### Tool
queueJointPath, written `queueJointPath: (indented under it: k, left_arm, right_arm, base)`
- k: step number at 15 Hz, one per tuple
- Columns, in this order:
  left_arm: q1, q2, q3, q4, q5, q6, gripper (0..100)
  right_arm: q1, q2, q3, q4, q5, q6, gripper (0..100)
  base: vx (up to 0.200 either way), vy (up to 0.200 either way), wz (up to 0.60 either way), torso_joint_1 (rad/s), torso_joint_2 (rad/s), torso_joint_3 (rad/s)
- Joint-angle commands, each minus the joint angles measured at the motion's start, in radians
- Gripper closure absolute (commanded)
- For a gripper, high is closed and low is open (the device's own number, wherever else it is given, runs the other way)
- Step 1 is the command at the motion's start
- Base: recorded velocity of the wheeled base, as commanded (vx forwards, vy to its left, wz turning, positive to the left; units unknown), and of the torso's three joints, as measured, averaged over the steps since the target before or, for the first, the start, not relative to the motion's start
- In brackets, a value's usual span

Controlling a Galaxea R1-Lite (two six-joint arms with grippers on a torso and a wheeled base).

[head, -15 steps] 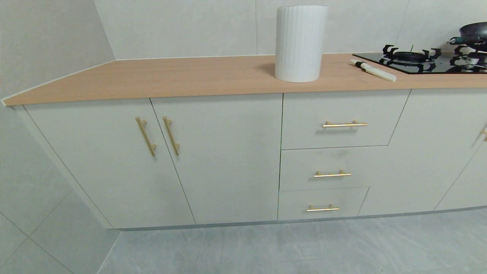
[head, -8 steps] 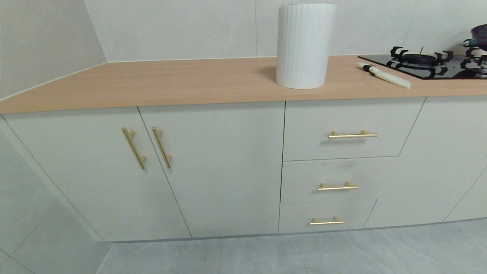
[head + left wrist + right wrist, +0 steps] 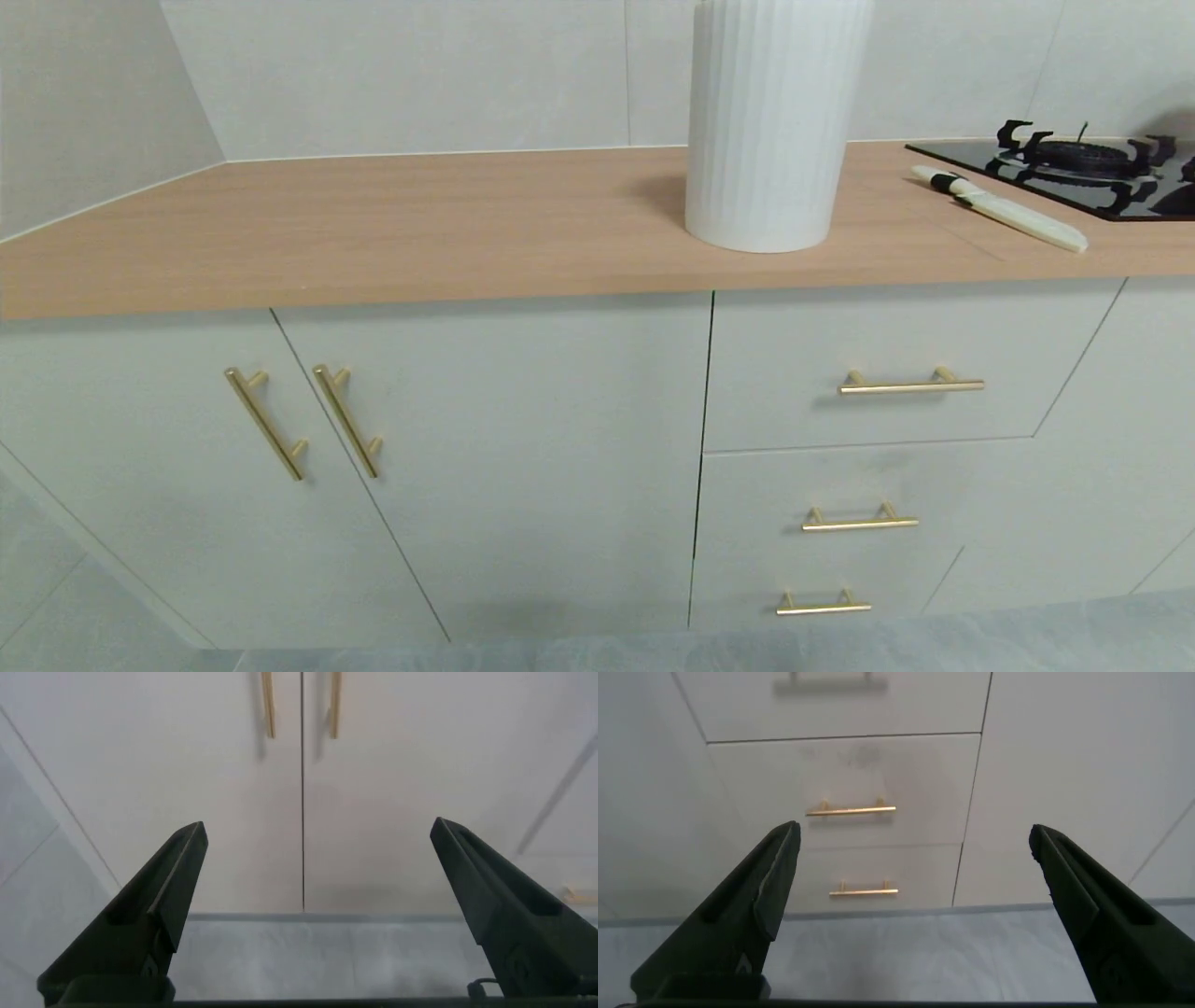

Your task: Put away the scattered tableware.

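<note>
One knife (image 3: 999, 207) is in sight. It lies flat on the worktop (image 3: 420, 233) at about three o'clock of the tall white ribbed container (image 3: 767, 121), apart from it and just beside the black hob (image 3: 1074, 173), its long axis running from ten o'clock to four o'clock. It looks pale, slim and stiff, probably light and rather smooth, so it may skid or spin if pushed. The surest hold seems to be across its narrow width near the black band, though I cannot tell for certain which end is the handle. The left pincer (image 3: 316, 831) is spread wide with nothing in it, facing the cabinet doors (image 3: 392, 812); the right pincer (image 3: 913, 829), equally wide and empty, faces the drawers (image 3: 850, 775).
</note>
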State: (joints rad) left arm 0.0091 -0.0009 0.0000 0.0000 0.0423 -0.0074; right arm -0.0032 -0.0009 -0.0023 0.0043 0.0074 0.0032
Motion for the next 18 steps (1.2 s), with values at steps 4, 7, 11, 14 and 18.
queueJointPath:
  k: [4,7,11,14,18]
  left_arm:
    - [0.002,0.001,0.000,0.000,0.001,0.000,0]
    - [0.002,0.001,0.000,0.000,0.001,0.000,0]
    - [0.000,0.001,0.000,0.000,0.001,0.000,0]
    - [0.002,0.001,0.000,0.000,0.001,0.000,0]
    - [0.002,0.001,0.000,0.000,0.001,0.000,0]
  right_arm:
    - [0.000,0.002,-0.001,0.000,0.000,0.000,0]
    - [0.000,0.002,-0.001,0.000,0.000,0.001,0]
    - [0.000,0.002,0.001,0.000,0.000,0.001,0]
    - [0.000,0.002,-0.001,0.000,-0.001,0.001,0]
    - [0.000,0.002,0.001,0.000,-0.001,0.001,0]
  base:
    - [0.200,0.000,0.00,0.000,0.00,0.004]
    - [0.133,0.000,0.00,0.000,0.00,0.003]
    - [0.000,0.000,0.00,0.000,0.00,0.000]
    - [0.000,0.000,0.00,0.000,0.00,0.000]
    - [0.000,0.000,0.00,0.000,0.00,0.000]
